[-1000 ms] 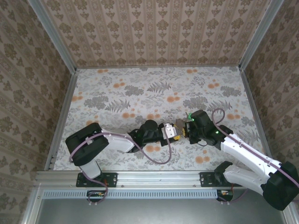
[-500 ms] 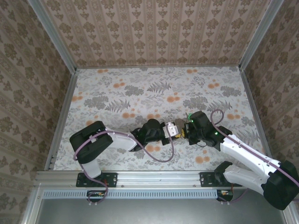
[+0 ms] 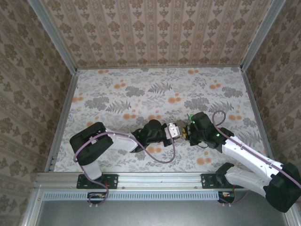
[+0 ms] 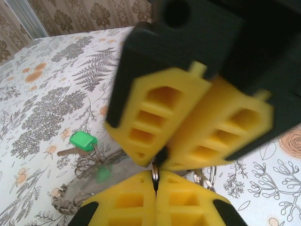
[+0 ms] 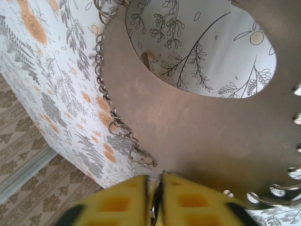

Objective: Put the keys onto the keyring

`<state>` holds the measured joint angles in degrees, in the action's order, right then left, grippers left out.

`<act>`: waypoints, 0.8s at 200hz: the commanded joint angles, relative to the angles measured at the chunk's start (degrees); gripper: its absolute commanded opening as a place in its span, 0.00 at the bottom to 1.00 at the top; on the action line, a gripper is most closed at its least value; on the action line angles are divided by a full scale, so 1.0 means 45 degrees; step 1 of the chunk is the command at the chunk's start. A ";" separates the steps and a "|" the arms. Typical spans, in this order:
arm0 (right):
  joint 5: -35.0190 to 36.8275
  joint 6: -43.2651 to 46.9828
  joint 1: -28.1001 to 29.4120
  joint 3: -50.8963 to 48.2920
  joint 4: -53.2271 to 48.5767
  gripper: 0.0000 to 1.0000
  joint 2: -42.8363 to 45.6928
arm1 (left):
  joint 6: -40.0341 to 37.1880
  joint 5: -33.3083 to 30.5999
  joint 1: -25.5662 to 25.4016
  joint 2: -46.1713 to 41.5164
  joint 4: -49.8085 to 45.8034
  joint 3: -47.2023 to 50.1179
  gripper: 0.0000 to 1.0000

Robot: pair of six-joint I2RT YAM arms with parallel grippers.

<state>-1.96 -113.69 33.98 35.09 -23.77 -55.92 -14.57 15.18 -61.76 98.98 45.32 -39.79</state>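
Tabletop from above: the left gripper (image 3: 177, 132), its yellow fingers (image 4: 127, 202) clamped on a small silver wire ring (image 4: 154, 170), meets the right gripper (image 3: 186, 133) tip to tip near the front middle. The right gripper's yellow pads (image 5: 117, 200) flank a thin ring so closely that a grip cannot be told. The likely risk is that two pinches on one ring twist it loose, dropping it past the green-headed key (image 4: 83, 140) and the brownish-grey keyring (image 4: 66, 200) held up at the fingertips. Floral cloth covers the table (image 3: 141, 89), and beige patterned walls (image 3: 155, 33) enclose it.
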 commanded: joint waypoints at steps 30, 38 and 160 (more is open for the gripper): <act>0.2560 0.5352 0.0013 -0.0190 -0.0495 0.47 0.2382 | 0.0622 0.1074 0.0912 -0.1362 0.0411 0.0121 0.00; 0.3012 0.7366 0.0015 -0.0317 0.0140 0.45 0.2822 | 0.0620 0.1406 0.1109 -0.1651 0.0320 0.0168 0.00; -0.5576 2.9439 -0.0011 -0.0535 0.2514 0.35 0.4285 | -0.0947 0.7357 0.2587 -0.5423 -0.4346 -0.0881 0.00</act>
<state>-15.75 5.37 33.91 30.17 -11.53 -36.14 -16.32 42.04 -50.48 77.62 29.47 -41.36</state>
